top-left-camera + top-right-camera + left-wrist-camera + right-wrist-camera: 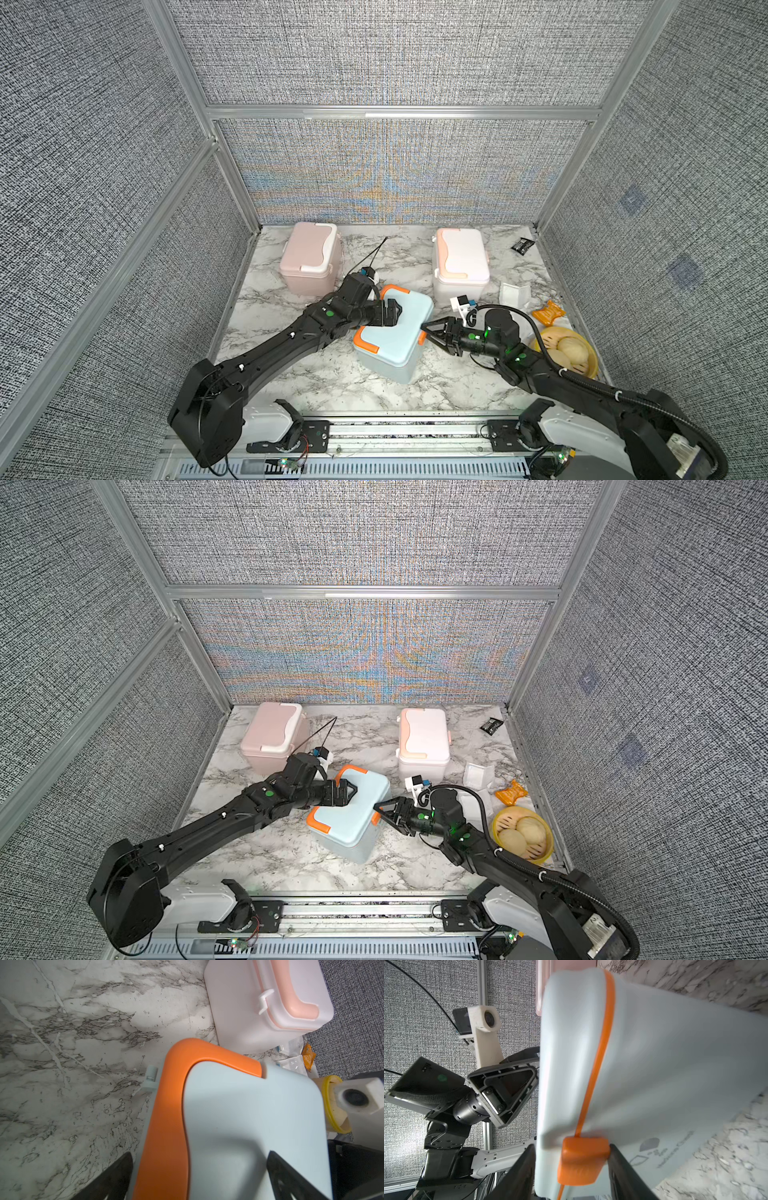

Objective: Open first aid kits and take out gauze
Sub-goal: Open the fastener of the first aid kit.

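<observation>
Blue kit closed, mid-table.

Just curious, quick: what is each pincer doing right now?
Left pincer: on the light blue kit's lid; open, gripping nothing.
Right pincer: opening around its orange latch.

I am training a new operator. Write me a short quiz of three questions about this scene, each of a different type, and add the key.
1. True or false: the left gripper holds a gauze pad.
2. What sits between the fingers of the right gripper? A. black packet B. orange clasp of the blue kit C. yellow bowl
3. How many first aid kits stand on the table?
Key: 1 false; 2 B; 3 three: pink kit, blue kit, white kit.
</observation>
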Controlling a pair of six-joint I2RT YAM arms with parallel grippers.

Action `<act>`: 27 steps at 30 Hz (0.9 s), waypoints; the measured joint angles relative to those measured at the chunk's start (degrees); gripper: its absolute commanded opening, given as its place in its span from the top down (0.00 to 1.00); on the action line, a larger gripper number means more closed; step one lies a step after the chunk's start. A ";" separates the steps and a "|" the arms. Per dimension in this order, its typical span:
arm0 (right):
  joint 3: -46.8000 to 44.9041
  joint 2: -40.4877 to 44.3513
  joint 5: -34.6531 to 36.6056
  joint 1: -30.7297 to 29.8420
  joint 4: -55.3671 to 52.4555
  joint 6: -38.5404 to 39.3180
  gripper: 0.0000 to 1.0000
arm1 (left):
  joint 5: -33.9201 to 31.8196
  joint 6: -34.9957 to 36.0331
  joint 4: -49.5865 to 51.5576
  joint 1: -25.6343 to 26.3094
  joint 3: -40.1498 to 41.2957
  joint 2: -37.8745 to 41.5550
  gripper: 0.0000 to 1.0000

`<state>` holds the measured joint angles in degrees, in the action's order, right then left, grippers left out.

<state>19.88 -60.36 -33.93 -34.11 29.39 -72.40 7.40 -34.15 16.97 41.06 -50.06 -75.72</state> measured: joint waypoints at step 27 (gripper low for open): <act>1.49 9.97 -6.95 4.44 -9.57 3.56 0.18 | -1.14 -0.66 -0.66 0.92 -0.31 -1.14 0.00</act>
<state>21.37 -50.39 -40.88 -29.67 19.81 -68.84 6.26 -34.81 16.32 41.98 -50.37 -76.86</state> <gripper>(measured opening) 0.786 0.997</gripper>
